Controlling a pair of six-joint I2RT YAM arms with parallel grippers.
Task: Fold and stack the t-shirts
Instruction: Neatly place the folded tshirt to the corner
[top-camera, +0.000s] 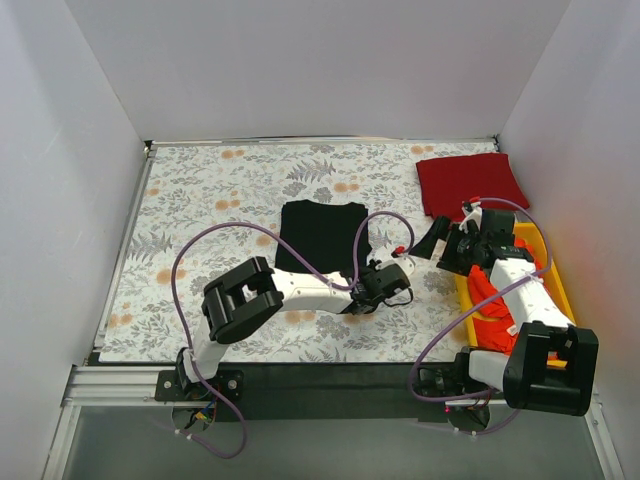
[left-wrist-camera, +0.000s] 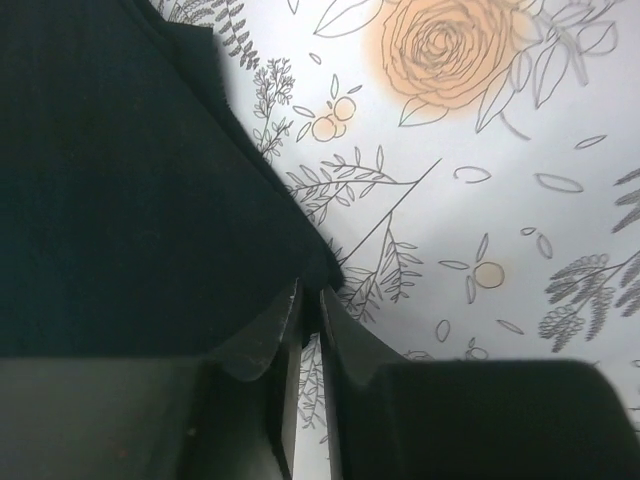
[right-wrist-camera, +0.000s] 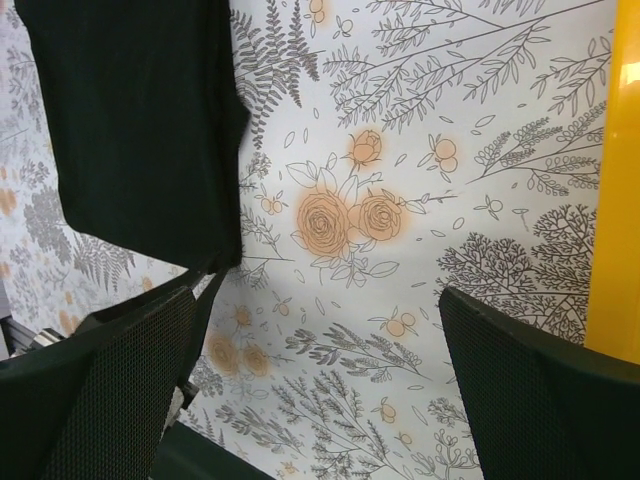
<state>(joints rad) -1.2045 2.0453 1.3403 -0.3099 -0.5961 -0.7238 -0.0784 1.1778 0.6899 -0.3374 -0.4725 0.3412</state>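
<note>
The left gripper (left-wrist-camera: 311, 292) is almost shut on the near right corner of the black t-shirt (top-camera: 320, 235), which lies flat mid-table. It should pinch only cloth, not the table cover (top-camera: 200, 200), then lift slowly. The right gripper (right-wrist-camera: 320, 300) hangs wide open and empty.

You're working in a robotics lab cell, not a home (flowery cloth aside). Plain white panels (top-camera: 320, 70) box in the desk (top-camera: 200, 190) on three sides. The left arm (top-camera: 300, 288) and right arm (top-camera: 525, 290) stand bolted by an aluminium rail (top-camera: 110, 388) at its near edge. Purple cables (top-camera: 177, 265) loop loose above the desk.
</note>
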